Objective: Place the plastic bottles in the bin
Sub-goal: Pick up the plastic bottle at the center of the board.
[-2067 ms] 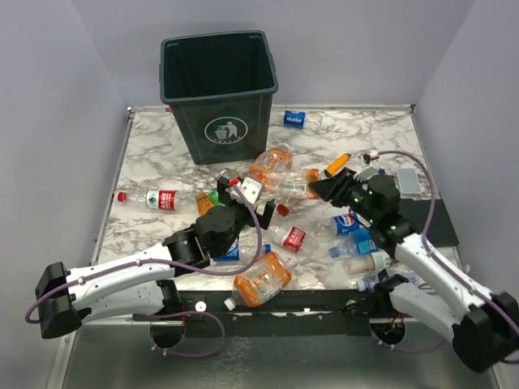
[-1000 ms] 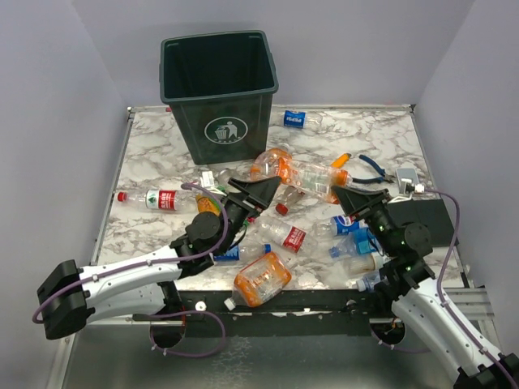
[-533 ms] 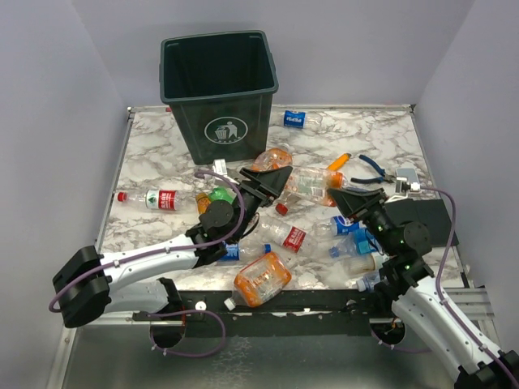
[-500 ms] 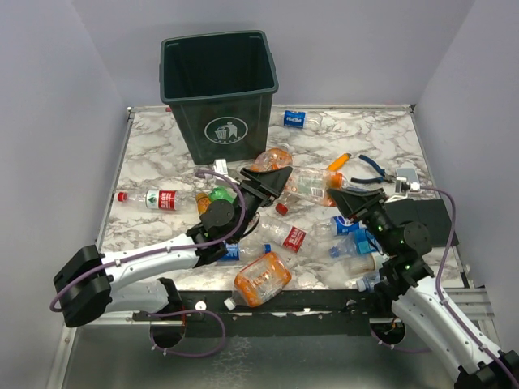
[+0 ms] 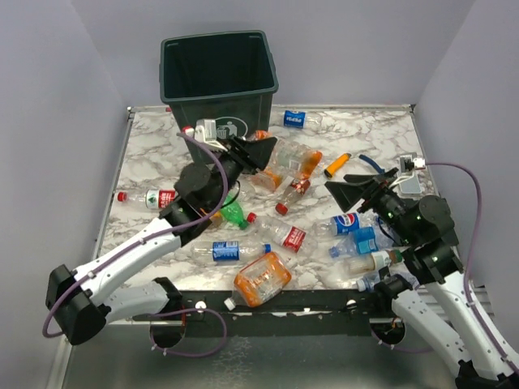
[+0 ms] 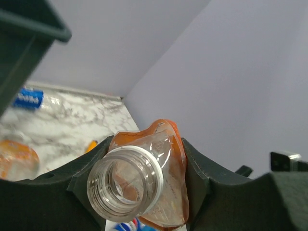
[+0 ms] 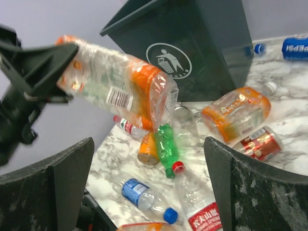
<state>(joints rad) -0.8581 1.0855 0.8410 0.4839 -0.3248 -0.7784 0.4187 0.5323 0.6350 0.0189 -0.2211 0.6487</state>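
At the bottom centre of the top view, a squashed orange bottle [image 5: 262, 279] lies near the table [image 5: 146, 138] edge. More bottles are scattered just beyond it, among them a green bottle [image 5: 233, 213] left of centre. Right of centre, the right gripper [image 5: 354, 193] hangs above the blue-labelled bottles [image 5: 350, 223]. Its fingers [image 7: 72, 168] are spread wide with nothing between them.

Further up, at centre, the left gripper [image 5: 263, 151] is clenched on the held bottle [image 5: 296, 162], clear with an orange label, which is lifted off the table and points right. The left wrist view shows the fingers [image 6: 48, 192] pressing both sides of its crumpled body, just behind the open, capless neck.

The bin [image 5: 203, 105] stands upright at upper centre, just behind and left of this grip, and the held bottle is outside it. A far bottle [image 5: 296, 119] with a blue label lies right of the bin.
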